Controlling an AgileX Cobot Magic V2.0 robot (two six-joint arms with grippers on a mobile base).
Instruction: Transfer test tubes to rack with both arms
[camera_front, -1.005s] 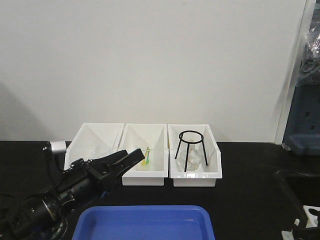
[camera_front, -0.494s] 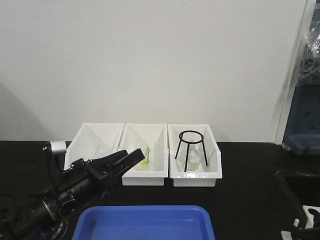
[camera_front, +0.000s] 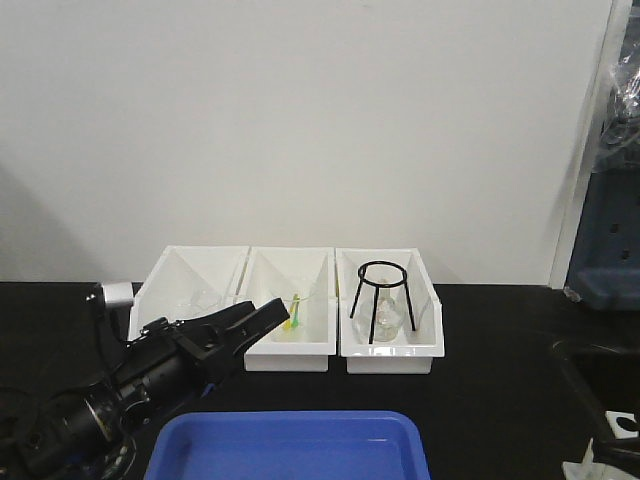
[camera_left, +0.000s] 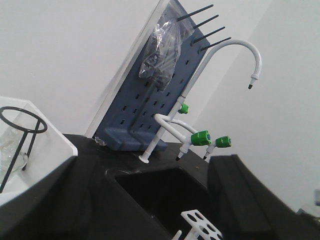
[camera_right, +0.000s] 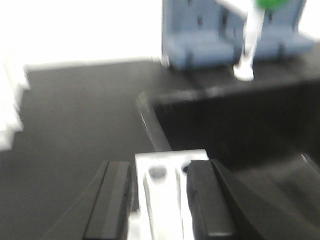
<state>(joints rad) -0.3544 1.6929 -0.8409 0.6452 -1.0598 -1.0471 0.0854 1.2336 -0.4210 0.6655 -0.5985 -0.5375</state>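
The white rack (camera_right: 165, 197), with round holes in its top, stands on the black counter beside the sink. My right gripper (camera_right: 159, 170) is open and straddles it, one dark finger on each side; this view is blurred. The rack (camera_front: 622, 425) also shows at the bottom right edge of the front view. My left gripper (camera_front: 270, 310) hovers open and empty in front of the middle bin. From the left wrist, the left gripper (camera_left: 150, 170) points over the counter towards the blue pegboard and the sink. Thin yellow-green items (camera_front: 292, 315) lie in the middle bin; I cannot tell whether they are test tubes.
Three white bins (camera_front: 290, 358) stand in a row at the back wall. The right bin holds a black tripod stand (camera_front: 380, 300) over a glass flask. A blue tray (camera_front: 290, 445) lies at the front. A sink (camera_left: 165, 195), a white tap (camera_left: 220, 55) and a blue pegboard (camera_left: 150, 110) are at the right.
The left arm has stayed almost still. At the bottom right corner of the front view a dark part of the right arm has shifted over the rack.
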